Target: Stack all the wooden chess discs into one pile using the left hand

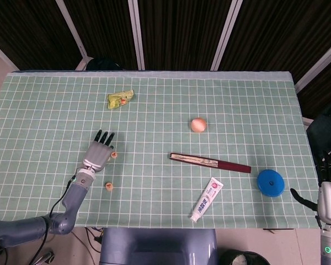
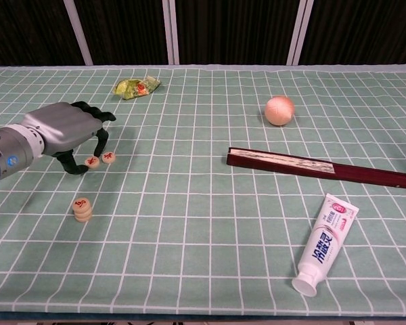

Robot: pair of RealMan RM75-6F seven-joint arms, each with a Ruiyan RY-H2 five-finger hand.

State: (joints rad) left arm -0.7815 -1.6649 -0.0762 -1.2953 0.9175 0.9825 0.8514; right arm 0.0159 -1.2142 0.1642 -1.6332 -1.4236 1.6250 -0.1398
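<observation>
The dark fingers (image 2: pixel 100 139) of the left hand (image 2: pixel 64 128) curl down over two loose discs (image 2: pixel 100 160), small, round, pale wood with a red mark on each top face, lying flat side by side on the green checked table (image 2: pixel 203 223); whether the fingertips pinch the nearer one or only touch it cannot be told. Closer to the table's front edge, well apart from the hand, stands a short stack of discs (image 2: pixel 82 209) of the same pale wood, also red-marked on top. The right hand (image 1: pixel 330 185) hangs off the table's right end, holding nothing, fingers apart.
</observation>
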